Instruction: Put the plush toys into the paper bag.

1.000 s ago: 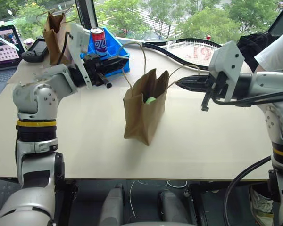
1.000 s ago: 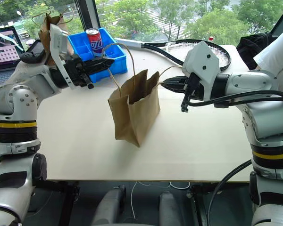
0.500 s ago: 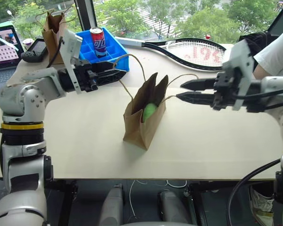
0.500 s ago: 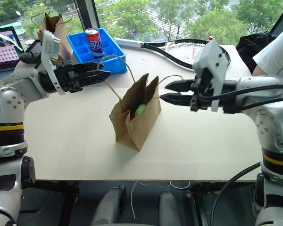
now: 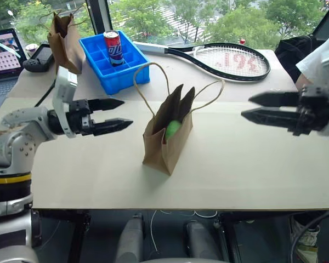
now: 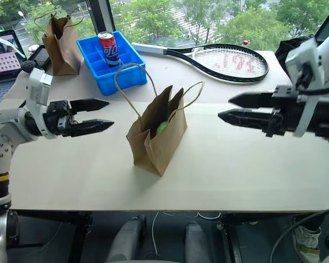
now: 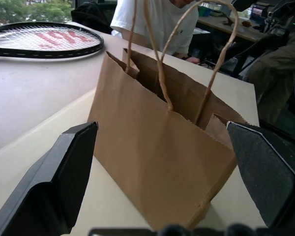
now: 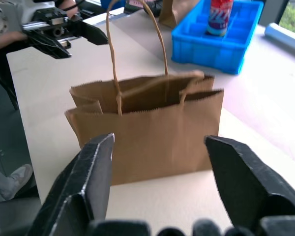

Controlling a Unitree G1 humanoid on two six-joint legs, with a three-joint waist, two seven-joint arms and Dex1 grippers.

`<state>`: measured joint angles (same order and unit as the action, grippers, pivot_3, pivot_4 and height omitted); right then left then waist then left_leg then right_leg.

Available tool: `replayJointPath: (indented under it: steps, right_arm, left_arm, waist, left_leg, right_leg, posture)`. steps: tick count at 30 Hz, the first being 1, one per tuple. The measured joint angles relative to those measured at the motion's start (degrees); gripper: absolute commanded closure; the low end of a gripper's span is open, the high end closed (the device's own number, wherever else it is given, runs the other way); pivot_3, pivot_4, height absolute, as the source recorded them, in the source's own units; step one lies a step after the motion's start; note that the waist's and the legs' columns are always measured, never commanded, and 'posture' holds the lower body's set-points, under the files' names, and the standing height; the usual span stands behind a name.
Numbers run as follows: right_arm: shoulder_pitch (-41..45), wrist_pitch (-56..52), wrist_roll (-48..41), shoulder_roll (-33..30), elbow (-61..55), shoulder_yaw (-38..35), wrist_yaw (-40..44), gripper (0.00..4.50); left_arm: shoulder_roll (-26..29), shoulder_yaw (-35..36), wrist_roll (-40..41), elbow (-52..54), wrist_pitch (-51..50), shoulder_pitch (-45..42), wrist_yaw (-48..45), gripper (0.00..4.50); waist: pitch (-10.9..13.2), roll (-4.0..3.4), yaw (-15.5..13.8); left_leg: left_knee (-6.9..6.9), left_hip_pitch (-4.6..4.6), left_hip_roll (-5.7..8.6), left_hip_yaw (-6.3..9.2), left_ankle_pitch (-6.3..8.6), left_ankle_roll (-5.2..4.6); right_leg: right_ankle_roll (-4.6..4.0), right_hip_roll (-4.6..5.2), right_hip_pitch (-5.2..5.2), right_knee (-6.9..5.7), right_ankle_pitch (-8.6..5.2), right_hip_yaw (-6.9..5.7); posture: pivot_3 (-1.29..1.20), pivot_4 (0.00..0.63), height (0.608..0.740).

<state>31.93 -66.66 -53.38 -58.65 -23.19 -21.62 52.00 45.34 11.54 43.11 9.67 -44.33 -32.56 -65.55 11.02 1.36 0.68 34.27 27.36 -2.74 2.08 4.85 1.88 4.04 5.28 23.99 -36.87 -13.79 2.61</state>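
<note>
Left eye view, nearest first: left gripper (image 5: 119, 114) at mid-left, fingers spread wide and pinching nothing, aimed toward frame centre. Right gripper (image 5: 253, 106) at mid-right, black fingers parted, likewise empty, pointing back at the left one. Between them, centre frame, paper bag (image 5: 168, 134) upright on the pale table (image 5: 98, 181), mouth open, twine handles arching above the rim. Light-green plush toy (image 5: 172, 129) visible inside the mouth; a hint of red beside it in the right eye view, probably the chili toy (image 6: 153, 132), not certain. Both grippers well apart from the bag, touching neither paper nor handles.

Farther back, upper left: blue bin (image 5: 118, 61) holding a soda can (image 5: 113, 47), darker narrow paper bag (image 5: 64, 36) beside it. Upper centre: tennis racket (image 5: 227, 59) lying flat.

Task judged not yet finished. Main risk: loop handles standing high, easily snagged by a passing finger, tipping the light bag and spilling the toys.
</note>
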Motion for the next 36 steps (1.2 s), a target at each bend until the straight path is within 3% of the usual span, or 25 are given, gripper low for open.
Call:
replayJointPath:
  steps: [5,16,36]
  right_arm:
    - [-4.5,5.2,4.8,5.7,-3.7,7.2,-4.9,4.44]
    - [-3.9,13.5,13.2,20.1,-5.9,22.2,-13.5,4.48]
    - [-1.5,21.0,21.3,32.4,0.3,29.9,-15.5,4.48]
  left_arm:
    - [-0.7,-0.3,0.5,6.9,0.6,6.7,2.1,0.0]
    - [-2.7,-1.6,-1.5,13.3,2.0,14.1,9.9,0.0]
    - [-9.8,-9.3,-5.0,14.4,2.8,13.0,20.2,0.0]
  waist:
    - [0.0,0.0,0.6]
    - [0.0,0.04,0.0]
    - [0.0,0.05,0.1]
  left_leg:
    - [0.03,-0.1,-0.09,-0.14,-0.01,-0.01]
    - [0.21,-0.04,-0.09,-0.21,-0.02,-0.03]
    - [0.22,-0.05,-0.11,-0.22,-0.02,-0.03]
  right_leg:
    - [-0.3,-0.05,0.07,-0.08,-0.2,0.12]
    - [-0.31,-0.04,0.02,-0.09,-0.19,0.14]
    - [0.02,-0.07,0.03,-0.14,0.08,0.15]
  posture:
    - [0.0,0.15,0.74]
    - [0.0,0.15,0.74]
    - [0.0,0.15,0.74]
